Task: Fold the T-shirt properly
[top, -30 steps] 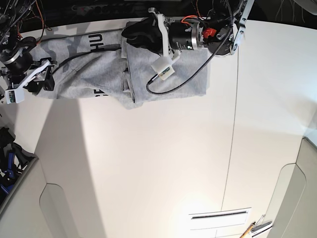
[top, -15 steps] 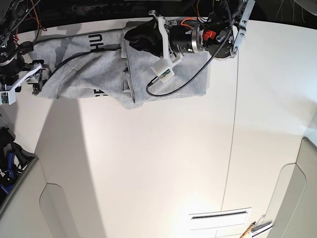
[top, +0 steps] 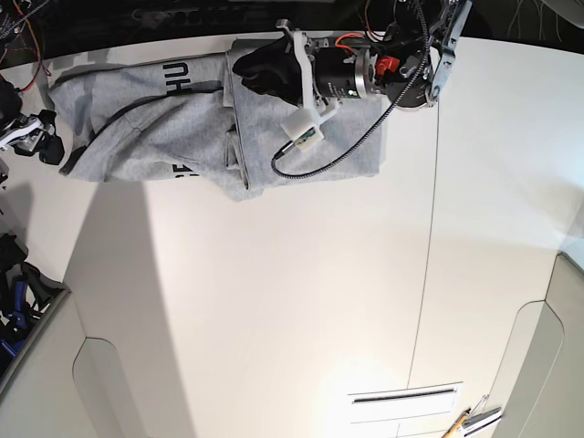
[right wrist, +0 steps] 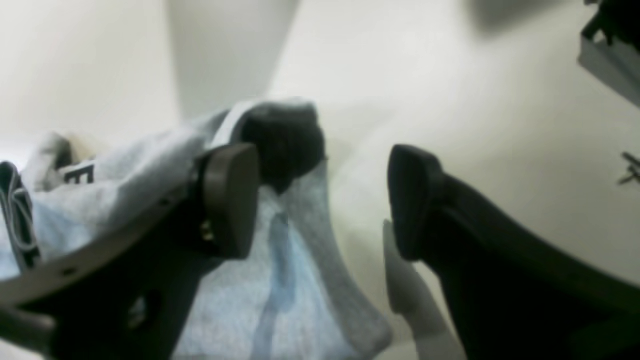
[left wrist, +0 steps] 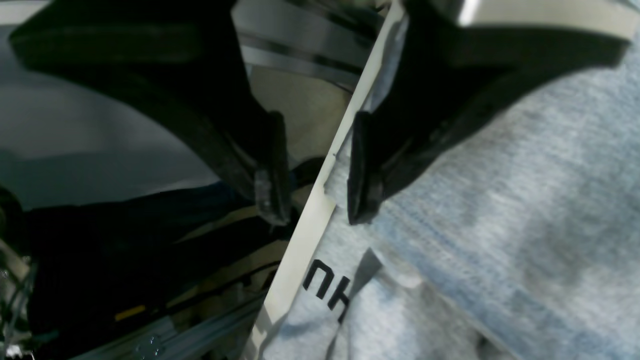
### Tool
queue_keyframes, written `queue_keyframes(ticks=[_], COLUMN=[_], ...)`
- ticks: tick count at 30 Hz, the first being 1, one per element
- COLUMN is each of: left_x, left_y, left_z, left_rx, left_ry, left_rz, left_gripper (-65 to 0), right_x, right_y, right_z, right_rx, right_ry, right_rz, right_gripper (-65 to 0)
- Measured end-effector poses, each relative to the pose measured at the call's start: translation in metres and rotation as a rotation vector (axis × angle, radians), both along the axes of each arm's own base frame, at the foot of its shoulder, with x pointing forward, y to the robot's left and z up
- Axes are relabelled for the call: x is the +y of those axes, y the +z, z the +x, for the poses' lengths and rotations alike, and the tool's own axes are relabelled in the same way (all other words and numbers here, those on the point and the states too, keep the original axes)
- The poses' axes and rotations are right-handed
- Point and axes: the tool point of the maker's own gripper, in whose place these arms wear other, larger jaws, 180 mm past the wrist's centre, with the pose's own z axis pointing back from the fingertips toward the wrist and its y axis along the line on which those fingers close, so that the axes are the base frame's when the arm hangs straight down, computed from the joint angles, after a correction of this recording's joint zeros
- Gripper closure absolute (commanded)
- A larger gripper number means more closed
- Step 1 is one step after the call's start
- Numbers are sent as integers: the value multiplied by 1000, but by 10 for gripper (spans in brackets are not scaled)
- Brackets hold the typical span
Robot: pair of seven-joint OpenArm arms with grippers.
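The heather-grey T-shirt [top: 173, 123] lies crumpled along the table's far edge, with black lettering [top: 175, 75] showing and one half folded over in the middle. My left gripper [top: 251, 66] is over the shirt's far edge. In the left wrist view it [left wrist: 315, 200] is open, straddling the table's edge, one fingertip [left wrist: 361, 200] above the shirt [left wrist: 500, 210]. My right gripper [top: 38, 144] is just off the shirt's left end. In the right wrist view it [right wrist: 322, 200] is open and empty, the shirt's corner [right wrist: 300, 250] lying by one pad [right wrist: 230, 200].
The white table [top: 274, 301] has a seam [top: 431, 246] running front to back. Dark gear [top: 18, 292] sits off the left edge. A slotted white panel [top: 406, 397] and a small tool [top: 470, 420] lie at the front right. The left arm's cable [top: 338, 151] droops over the shirt.
My right gripper has let go of the shirt's left end and drawn back to the left, off the cloth. My left gripper has hardly moved.
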Motion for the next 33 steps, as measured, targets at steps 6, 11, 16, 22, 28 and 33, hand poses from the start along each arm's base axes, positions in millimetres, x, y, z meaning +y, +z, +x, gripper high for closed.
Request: queue_keyframes(ticks=[6,11,16,22,28,33], left_x=[0,0,0,0,0,2], left_y=[0,4,5,5,5,5], left_z=[1,10,12,13,13,14], left_rx=[-4,-26,-34,-35,-35,-35], left_ry=[0,3,2,2,2,10], left_rz=[0,-4,-2,-2,-2,0], left_gripper=[-228,-228,-228,-228,-228,-228], right_x=[8,13,29,50,57,59], right_y=[-27,-40,-43,-47,-44,-43], right_z=[-17,-21,-17,-13,-3,1], right_rx=[64,81,86,95,77,74], right_ry=[13,-11,36,99,116,122], right_rz=[172,251,266,290,300,302], right_gripper=[-401,-401,-401,-401,-400,-388])
